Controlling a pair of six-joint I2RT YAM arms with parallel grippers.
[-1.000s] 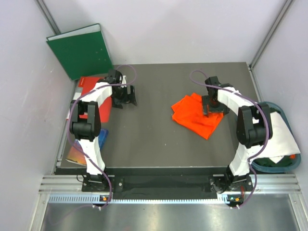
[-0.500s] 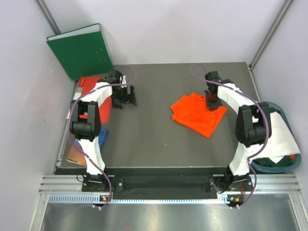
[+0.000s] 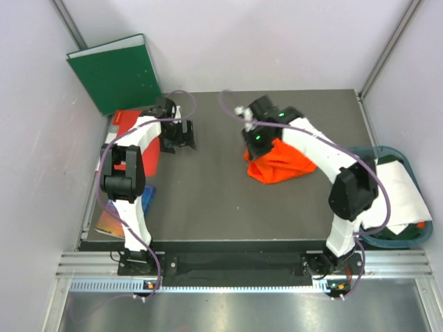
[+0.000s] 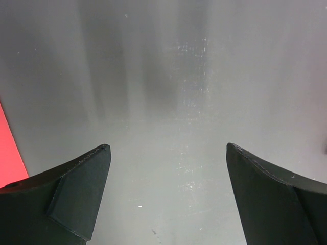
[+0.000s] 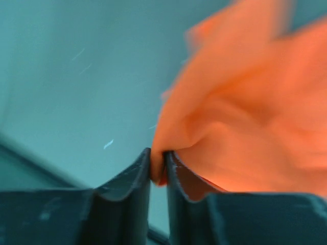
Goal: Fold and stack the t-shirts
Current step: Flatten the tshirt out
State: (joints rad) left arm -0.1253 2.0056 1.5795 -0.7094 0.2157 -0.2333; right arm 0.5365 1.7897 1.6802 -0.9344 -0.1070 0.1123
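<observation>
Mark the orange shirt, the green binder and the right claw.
orange shirt [image 3: 287, 166], top view, middle of the bunched cloth.
green binder [image 3: 118, 72], top view, centre of its cover.
right claw [image 5: 157, 154], right wrist view, between the fingertips pinching the shirt.

Orange shirt [image 3: 285, 166], bunched in a heap right of table [image 3: 208, 197] centre, one fold pinched by the right gripper [image 5: 157, 158], white shirt [image 3: 401, 190] (spread fairly flat) draped over the basket [image 3: 384, 240] at right

A green binder [image 3: 116, 72] leans by the table's [image 3: 208, 197] far-left corner, a red folder [image 3: 127, 118] perhaps touching it.
</observation>
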